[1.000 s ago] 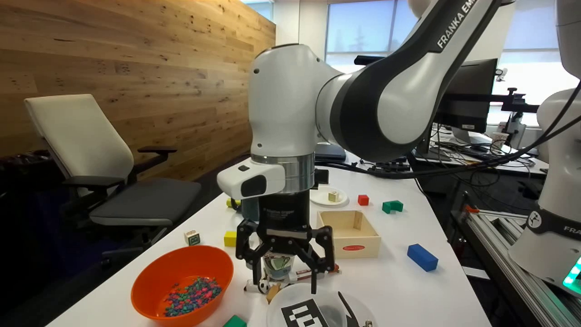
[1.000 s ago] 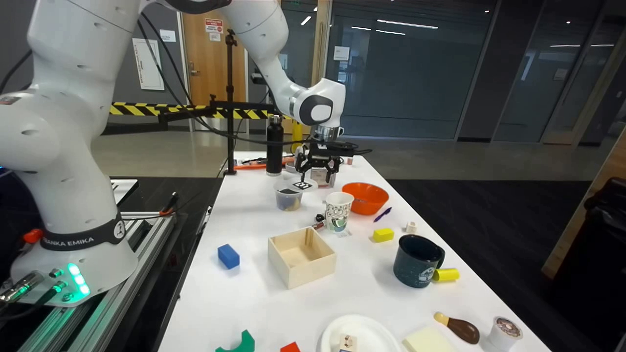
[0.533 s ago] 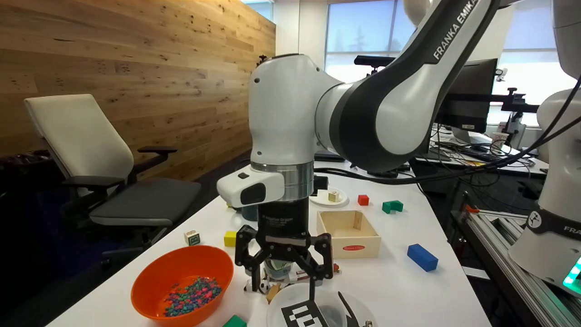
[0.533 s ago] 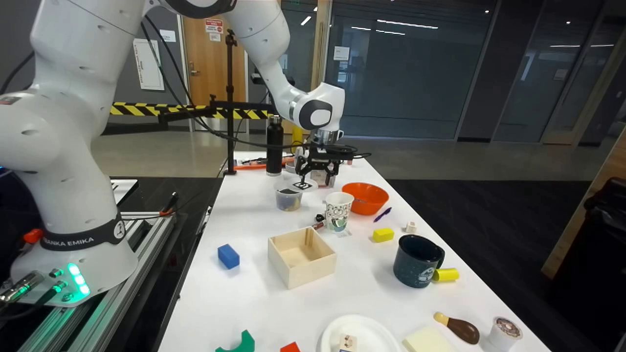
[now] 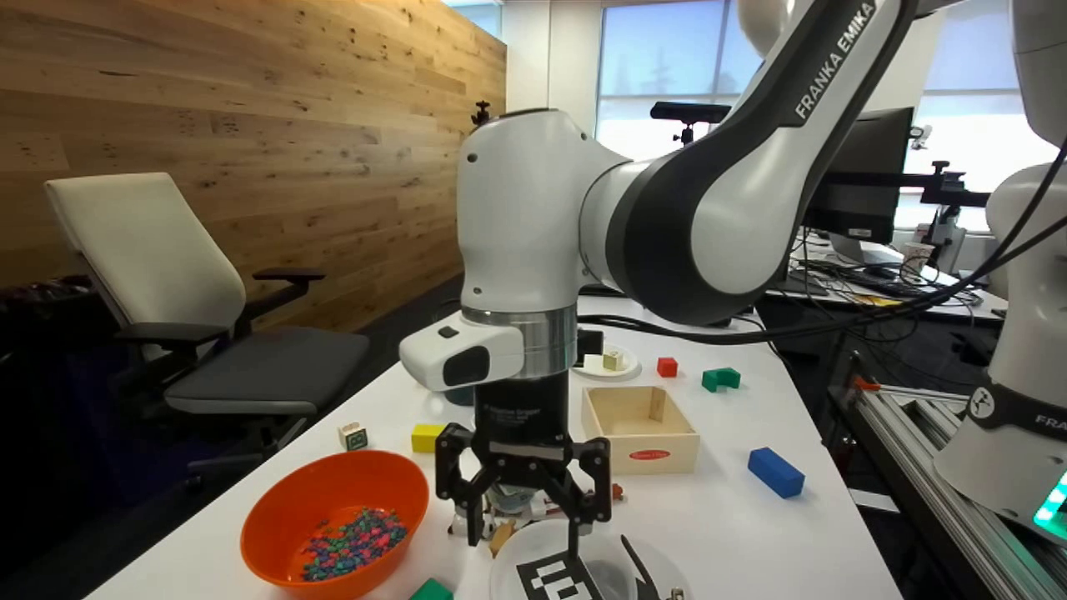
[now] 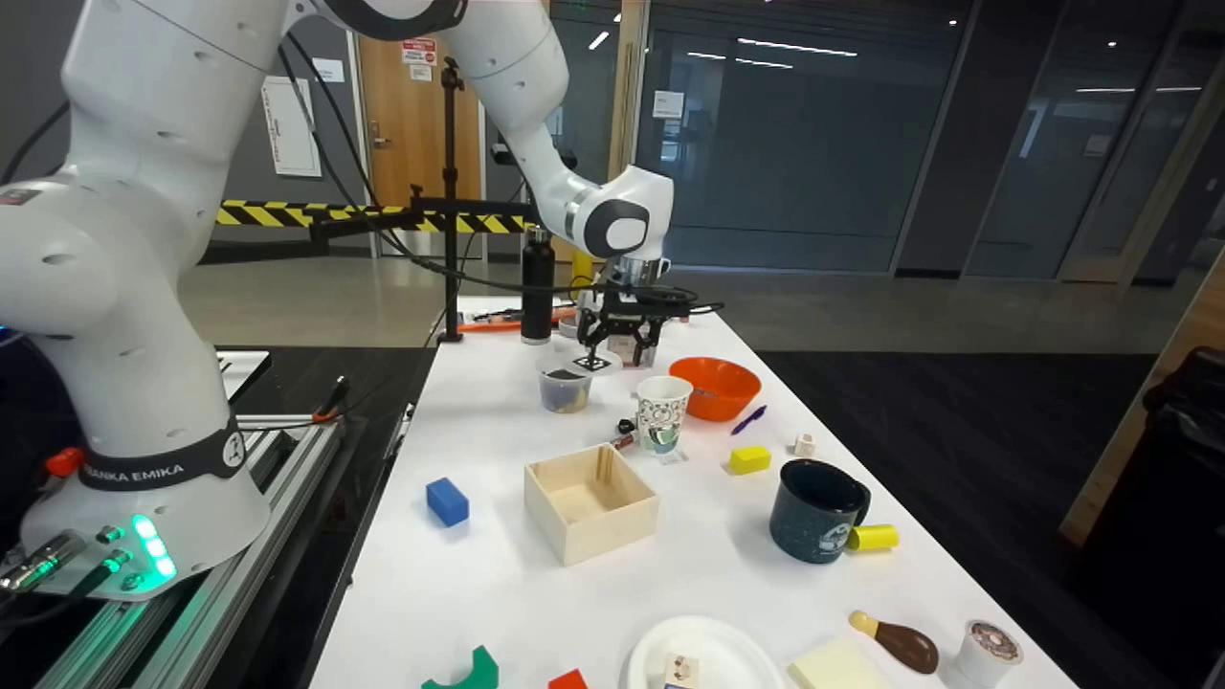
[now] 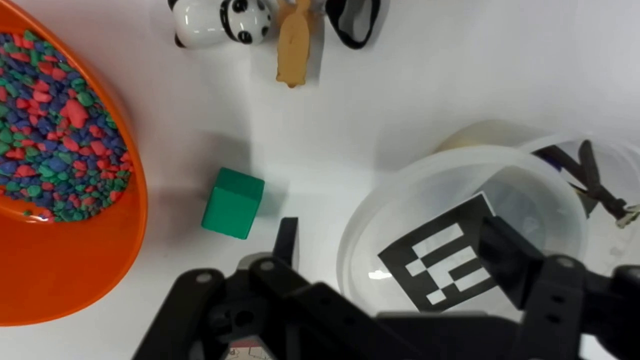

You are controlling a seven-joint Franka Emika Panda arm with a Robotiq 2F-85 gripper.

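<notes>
While our black 2-fingered gripper [image 7: 388, 222] points down: jaws apart, empty.
Translucent round plastic lid [image 7: 425, 210]: approach, we judge; next calls for rim alignment.

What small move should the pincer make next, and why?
Probably ease the pincer slightly shut: in the wrist view its open fingers straddle the rim of the translucent lid, one outside, one over its tag. Contact is unclear, so go gently.

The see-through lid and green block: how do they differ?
The lid is round and broad; the green block is smaller and straight-edged. The lid is see-through; the block is opaque. The lid bears a black-and-white pattern; the block looks plain. Both are near the open gripper.
</notes>
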